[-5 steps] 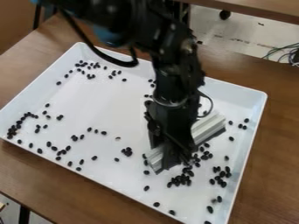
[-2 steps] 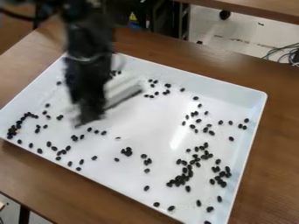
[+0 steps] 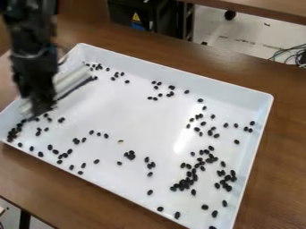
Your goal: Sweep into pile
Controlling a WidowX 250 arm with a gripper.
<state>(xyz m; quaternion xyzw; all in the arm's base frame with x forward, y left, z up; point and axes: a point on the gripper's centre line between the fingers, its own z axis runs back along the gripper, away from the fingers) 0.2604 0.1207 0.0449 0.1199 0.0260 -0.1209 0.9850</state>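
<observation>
White and shallow, the tray [image 3: 218,89] is set aslant on the brown wooden worktop [image 3: 239,65]. Black beans [image 3: 182,182] are strewn over its floor, with the densest cluster gathered toward the lower right of the view. Another cluster is crowded along the tray's left side, and smaller groups are scattered along the upper edge, across the middle and near the lower edge. Among them, one pale tan bean [image 3: 121,141] is seen left of centre.

A ridged, pale sweeping bar [image 3: 71,79] is held over the left part of the tray. Its long axis is laid diagonally, from the lower left of the view up to the upper right, at a gentler slope than the tray's left wall. Its upper end is pointed at the beans near the tray's far left corner, and its lower end is brought close to the left wall. Whether the tray floor is touched by the bar cannot be told.

The bar is pinched by the black tool [image 3: 39,103], which hangs at the left of the view, with pale bar seen on both sides of it.

Behind the worktop, a yellow triangular label [image 3: 136,17] is borne by a dark box [image 3: 161,18]; any writing on it is too small to be read. Cables [image 3: 291,53] are bunched at the right edge.
</observation>
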